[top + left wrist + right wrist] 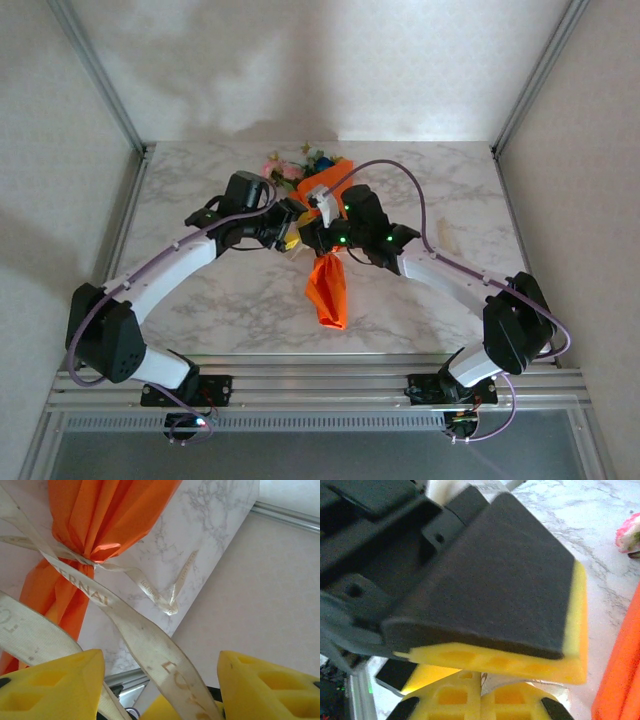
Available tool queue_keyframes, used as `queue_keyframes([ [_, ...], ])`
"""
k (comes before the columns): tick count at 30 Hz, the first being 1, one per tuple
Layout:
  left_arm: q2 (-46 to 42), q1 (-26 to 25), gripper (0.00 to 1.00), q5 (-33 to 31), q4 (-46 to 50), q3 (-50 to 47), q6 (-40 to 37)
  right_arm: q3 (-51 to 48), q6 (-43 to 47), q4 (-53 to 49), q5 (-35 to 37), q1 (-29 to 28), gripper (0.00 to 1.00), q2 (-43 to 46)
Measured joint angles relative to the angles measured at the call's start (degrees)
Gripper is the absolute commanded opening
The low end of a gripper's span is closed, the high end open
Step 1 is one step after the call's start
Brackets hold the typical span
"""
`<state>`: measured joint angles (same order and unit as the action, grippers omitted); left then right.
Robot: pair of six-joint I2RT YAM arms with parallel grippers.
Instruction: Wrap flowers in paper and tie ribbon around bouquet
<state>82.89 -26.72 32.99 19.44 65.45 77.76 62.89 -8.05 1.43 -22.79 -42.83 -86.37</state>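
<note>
Orange paper-wrapped bouquet is lying mid-way on the white marbled surface, with its pink and blue artificial blooms pointing at the far edge and both hands meeting at its narrow waist. Left hand is closing, yellow fingers well apart, and the cream-white lettered fabric ribbon is running loose between them from the loop around the waist. Right hand is pinching shut, with a thin pale strip of that ribbon showing at the seam of its fingers.
</note>
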Motion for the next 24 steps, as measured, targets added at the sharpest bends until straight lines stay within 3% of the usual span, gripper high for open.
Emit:
queue_keyframes([
  [3, 0.0, 0.0, 0.46, 1.0, -2.6, -2.1, 1.2, 0.0, 0.2, -1.1, -2.6, 1.3, 0.0, 0.0],
  [10, 0.0, 0.0, 0.31, 3.3, -5.3, -3.0, 2.4, 0.3, 2.6, -3.4, -6.7, 2.4, 0.0, -0.1],
  [15, 0.0, 0.1, 0.25, 4.0, -5.5, -3.0, 2.5, 1.1, 4.1, -5.3, -7.3, 2.5, 0.0, -0.1],
  [21, 0.0, 0.4, 0.02, 3.7, -5.0, -3.0, 2.6, 1.3, 4.9, -6.0, -7.3, 2.6, 0.0, -0.1],
  [24, 0.0, 0.5, 0.0, 3.7, -4.7, -3.1, 2.5, 1.6, 5.2, -6.9, -7.3, 2.6, 0.0, -0.2],
])
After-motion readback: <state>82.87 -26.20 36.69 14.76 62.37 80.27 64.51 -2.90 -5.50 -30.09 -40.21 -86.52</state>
